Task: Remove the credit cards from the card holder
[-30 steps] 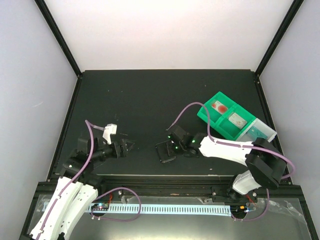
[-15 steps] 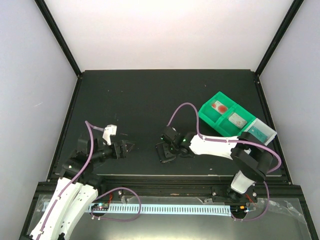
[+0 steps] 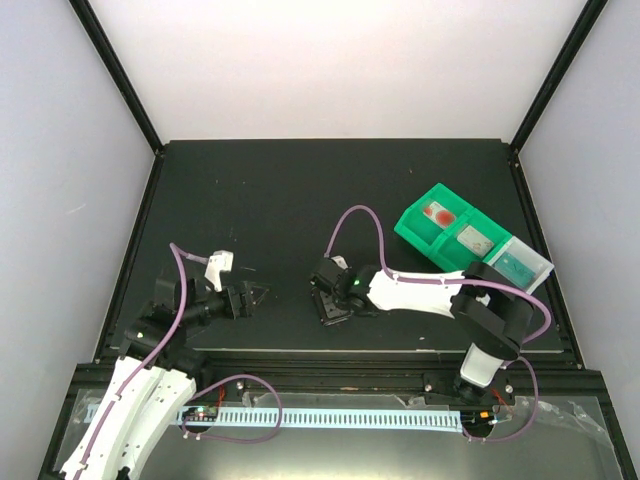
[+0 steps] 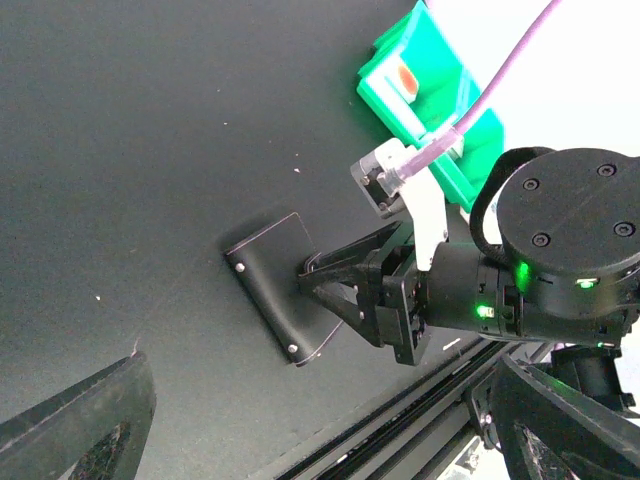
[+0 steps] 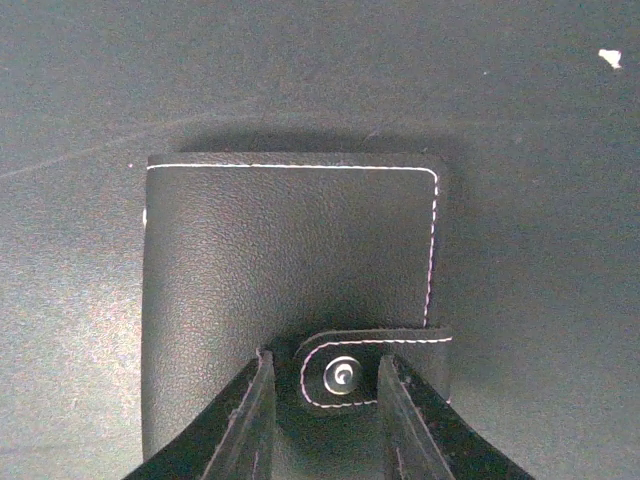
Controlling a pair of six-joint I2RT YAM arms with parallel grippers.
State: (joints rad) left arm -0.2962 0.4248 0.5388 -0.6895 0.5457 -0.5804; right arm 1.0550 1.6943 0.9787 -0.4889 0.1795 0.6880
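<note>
Right gripper (image 5: 325,358) sits low over the holder (image 5: 290,240), jaws narrowly apart astride its snap tab (image 5: 345,375), gripping nothing, while the left gripper (image 3: 248,296) hangs wide and empty well left of the holder! One holder, snapped shut on the table (image 3: 280,200); in the tray (image 3: 415,232) well right of it, one white-and-red card (image 3: 437,212), one grey card (image 3: 474,241), one teal card (image 3: 516,263). Doesn't look done to me, though whether another card hides inside the holder I cannot tell.
</note>
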